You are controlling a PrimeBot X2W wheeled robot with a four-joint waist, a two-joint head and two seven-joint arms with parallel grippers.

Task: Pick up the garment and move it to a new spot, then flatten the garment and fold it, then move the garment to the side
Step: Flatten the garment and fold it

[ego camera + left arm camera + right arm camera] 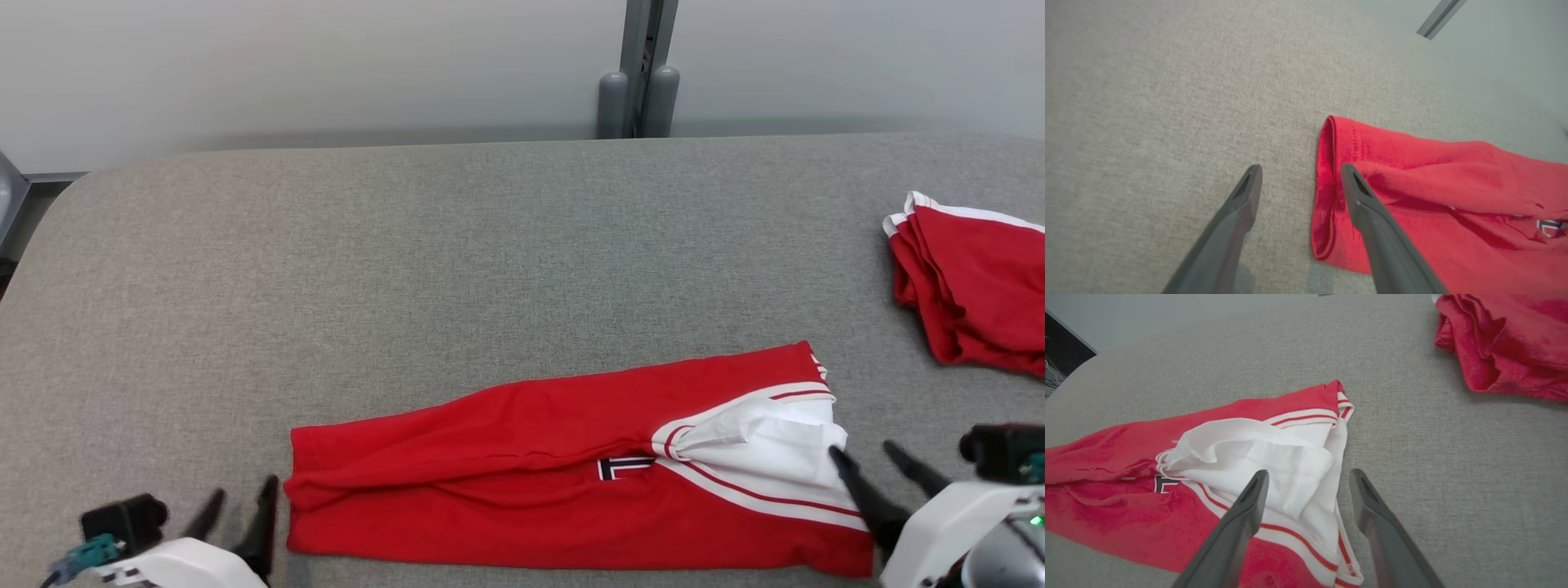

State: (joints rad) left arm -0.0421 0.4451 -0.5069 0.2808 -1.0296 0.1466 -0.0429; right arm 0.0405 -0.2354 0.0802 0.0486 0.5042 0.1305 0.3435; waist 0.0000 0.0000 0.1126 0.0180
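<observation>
Red garment (531,457) with white trim, folded into a long band, lies flat near the front edge of the grey fabric table (408,245). Left gripper (242,490) spread wide, empty, just off its left end. Right gripper (863,451) spread wide, empty, straddling the white right end. Second red garment (971,286) heaped far right.

Left of the garment (531,482), my left gripper (245,487) has two dark tapered fingers on a glossy white housing, plus a black block and a teal connector (91,552) trailing a cable. Right of the garment, my right gripper (862,449) looks the same, and its housing carries a small green light (1035,520).
</observation>
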